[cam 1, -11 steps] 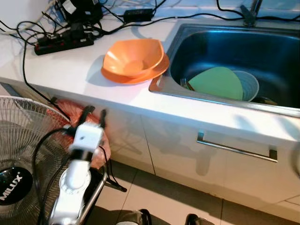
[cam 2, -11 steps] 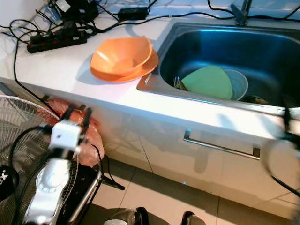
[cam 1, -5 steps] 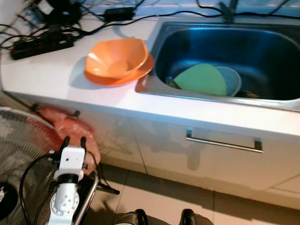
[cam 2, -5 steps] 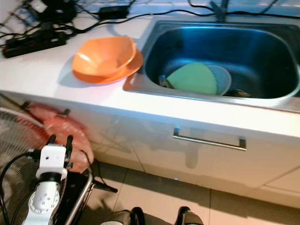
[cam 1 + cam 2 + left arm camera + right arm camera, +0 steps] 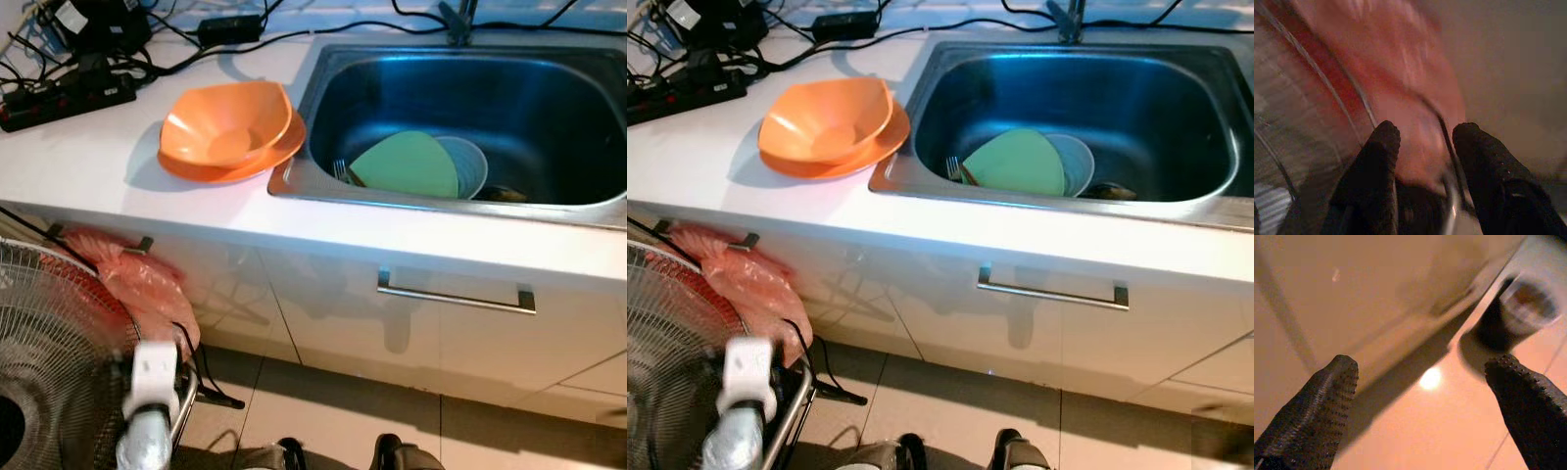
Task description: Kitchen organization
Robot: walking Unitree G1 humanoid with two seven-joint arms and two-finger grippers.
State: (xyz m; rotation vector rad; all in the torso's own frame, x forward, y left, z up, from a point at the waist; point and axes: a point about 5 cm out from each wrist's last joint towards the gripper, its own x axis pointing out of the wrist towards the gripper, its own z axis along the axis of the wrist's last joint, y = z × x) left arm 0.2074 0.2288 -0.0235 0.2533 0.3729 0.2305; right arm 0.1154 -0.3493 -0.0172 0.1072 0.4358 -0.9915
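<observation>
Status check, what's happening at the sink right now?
Left gripper open, low beside the fan. Right gripper open, near floor. Orange bowl on counter, green plate in sink, untouched.

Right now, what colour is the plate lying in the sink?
Light green; the plate shows best in the left eye view.

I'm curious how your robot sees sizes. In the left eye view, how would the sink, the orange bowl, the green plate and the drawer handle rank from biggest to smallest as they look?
1. Sink, by far the largest.
2. Orange bowl.
3. Drawer handle: about as long as the bowl is wide but far thinner, so this placing is unsure.
4. Green plate, partly hidden by the sink's front edge.
</observation>
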